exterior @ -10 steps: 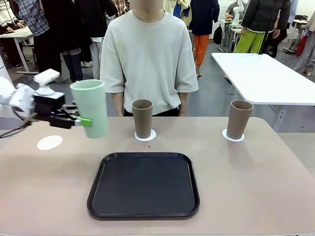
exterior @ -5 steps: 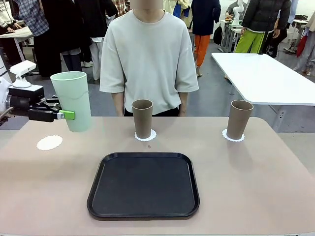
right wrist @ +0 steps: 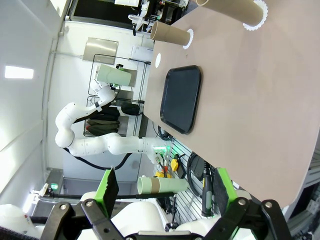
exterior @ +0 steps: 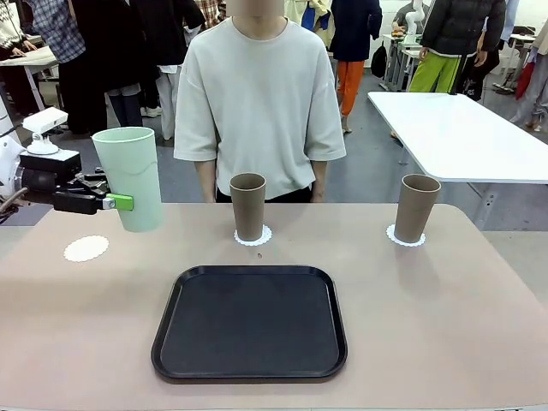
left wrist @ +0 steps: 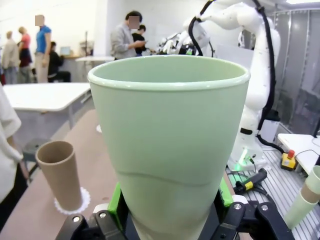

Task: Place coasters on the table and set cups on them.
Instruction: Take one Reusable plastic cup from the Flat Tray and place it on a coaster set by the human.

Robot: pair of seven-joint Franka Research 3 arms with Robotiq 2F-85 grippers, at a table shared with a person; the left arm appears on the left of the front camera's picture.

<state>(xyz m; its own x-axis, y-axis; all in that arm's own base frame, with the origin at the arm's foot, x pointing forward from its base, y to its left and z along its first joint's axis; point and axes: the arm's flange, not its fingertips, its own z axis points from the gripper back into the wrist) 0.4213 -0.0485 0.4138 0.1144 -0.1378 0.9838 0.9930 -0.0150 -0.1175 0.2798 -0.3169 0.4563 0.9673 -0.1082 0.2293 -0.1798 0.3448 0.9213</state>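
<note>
Matte mint-green plastic forms the tall tapered cup (exterior: pixel 131 178) that the left tool (exterior: pixel 110 202) grips near its lower wall, its green pads pressed against both sides, closed tight on it. The cup hangs upright in the air over the far-left part of the beige surface (exterior: pixel 445 317), just right of and above an empty white scalloped coaster (exterior: pixel 86 248) lying flat there. In the left wrist view the same cup (left wrist: pixel 170 145) shows a smooth rolled rim and a faint wavy line around its waist. Two brown-tan cups, dull and handleless, each stand on a lacy white coaster: one at far centre (exterior: pixel 248 206), one at far right (exterior: pixel 417 208). A black rounded-corner tray (exterior: pixel 250 323) with a raised rim lies empty near the centre. The right tool (right wrist: pixel 162 192) has its jaws spread wide with nothing between them, off the surface's right end. No readable writing appears on any item.
</note>
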